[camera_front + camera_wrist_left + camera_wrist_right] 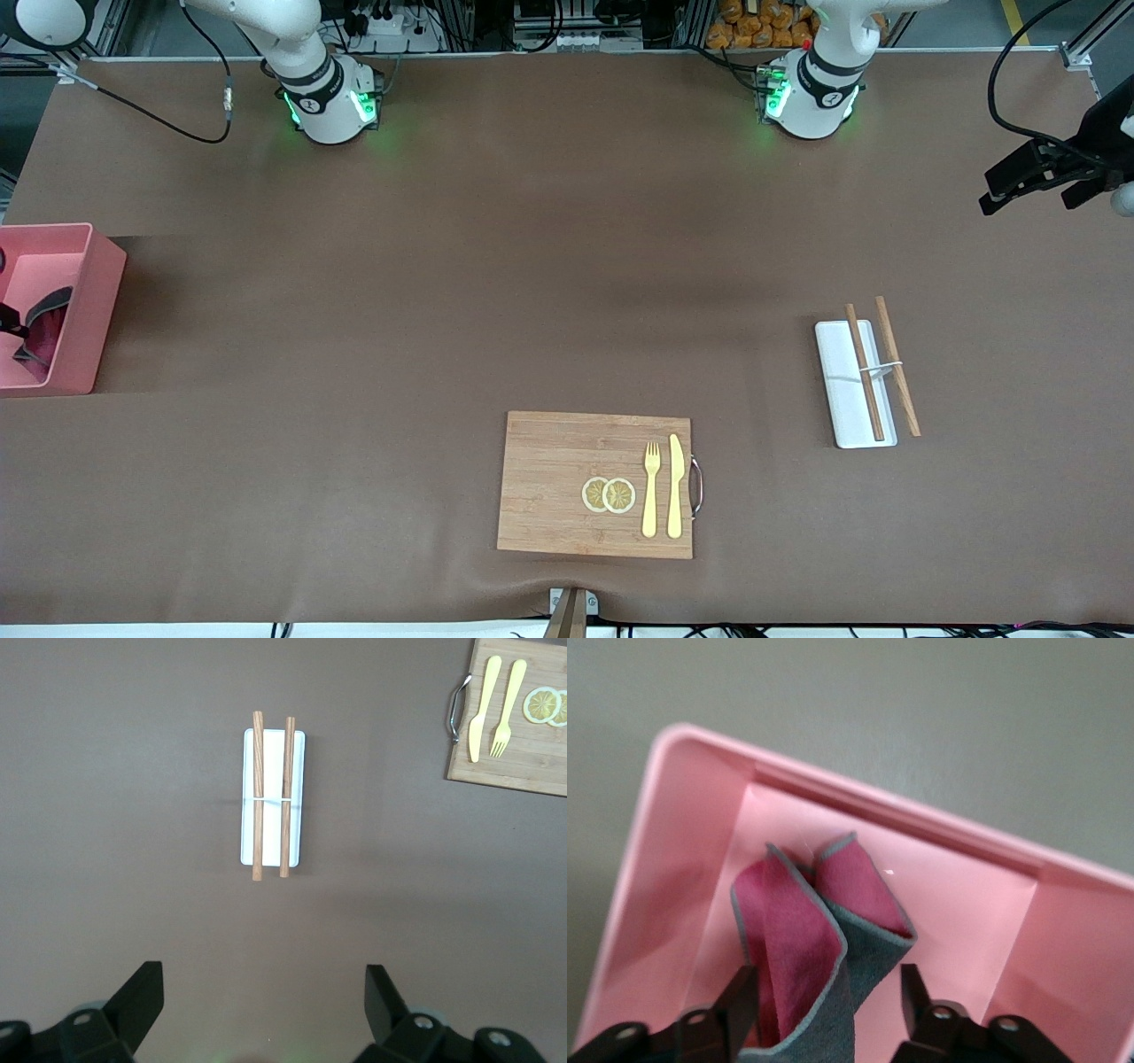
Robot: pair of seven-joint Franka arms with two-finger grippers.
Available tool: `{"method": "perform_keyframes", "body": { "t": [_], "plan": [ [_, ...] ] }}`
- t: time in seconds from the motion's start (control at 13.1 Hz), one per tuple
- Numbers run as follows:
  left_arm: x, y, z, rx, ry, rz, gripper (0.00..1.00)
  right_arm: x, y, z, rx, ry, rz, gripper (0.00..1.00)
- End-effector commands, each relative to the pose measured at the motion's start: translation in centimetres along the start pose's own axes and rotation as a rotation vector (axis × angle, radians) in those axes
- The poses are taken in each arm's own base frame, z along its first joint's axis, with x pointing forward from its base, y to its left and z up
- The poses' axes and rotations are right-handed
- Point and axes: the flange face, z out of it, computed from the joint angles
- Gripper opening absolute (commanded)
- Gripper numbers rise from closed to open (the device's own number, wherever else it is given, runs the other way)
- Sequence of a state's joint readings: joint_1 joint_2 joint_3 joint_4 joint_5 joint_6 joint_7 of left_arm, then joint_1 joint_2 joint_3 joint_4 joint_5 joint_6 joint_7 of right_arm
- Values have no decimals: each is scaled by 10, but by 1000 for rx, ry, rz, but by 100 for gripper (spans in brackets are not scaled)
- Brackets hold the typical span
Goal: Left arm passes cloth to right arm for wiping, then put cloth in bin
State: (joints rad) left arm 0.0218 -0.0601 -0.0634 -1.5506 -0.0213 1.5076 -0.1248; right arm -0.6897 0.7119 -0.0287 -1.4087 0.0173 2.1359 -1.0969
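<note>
**Cloth at the bin, release pending**

Right gripper [828,1010] hangs over the bin [97,292], at the left edge of the front frame, at the right arm's end of the table. In the right wrist view the cloth [806,939] fills the lower centre of the frame, rising between the two fingers [735,1001] and draping down inside the pink walls. Whether the fingers pinch it or have just let go, I cannot tell; they stand moderately apart with the fabric between them.

Cloth: folded into two upright lobes, crimson face showing inward, dark grey face and edging outward. Soft and slumped.

Left gripper [1036,182] waits at the right edge of the front frame, over bare table at the left arm's end; its fingers [137,997] are spread wide and hold nothing.

Judgement: handover and wiping look finished; the final step, dropping the cloth in the bin, is nearly complete. What seems left: confirm release and lift clear.
</note>
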Motion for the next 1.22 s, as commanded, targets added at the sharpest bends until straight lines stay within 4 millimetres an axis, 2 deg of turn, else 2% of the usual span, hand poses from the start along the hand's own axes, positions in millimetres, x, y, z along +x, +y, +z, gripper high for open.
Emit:
{"method": "perform_keyframes", "body": {
  "t": [0.0, 0.23, 0.31, 0.54, 0.77, 0.84, 1.15],
  "plan": [
    [2, 1, -3, 21, 15, 19, 100, 37, -14, -50, 43, -20, -48, 100],
    [4, 1, 0, 21, 10, 19, 100, 71, -36, -72, 50, -11, -95, 100],
    [4, 1, 0, 21, 10, 19, 100, 93, -52, -84, 39, -4, -118, 100],
    [6, 2, -1, 19, 22, 21, 100, 148, -120, -115, 94, -56, -37, 100],
    [6, 2, -1, 21, 24, 19, 100, 194, -178, -130, 111, -73, 31, 100],
    [6, 1, -1, 21, 24, 17, 100, 206, -195, -136, 109, -78, 52, 100],
    [6, -1, -1, 21, 24, 13, 100, 236, -237, -146, 110, -71, 68, 100]
  ]
}}
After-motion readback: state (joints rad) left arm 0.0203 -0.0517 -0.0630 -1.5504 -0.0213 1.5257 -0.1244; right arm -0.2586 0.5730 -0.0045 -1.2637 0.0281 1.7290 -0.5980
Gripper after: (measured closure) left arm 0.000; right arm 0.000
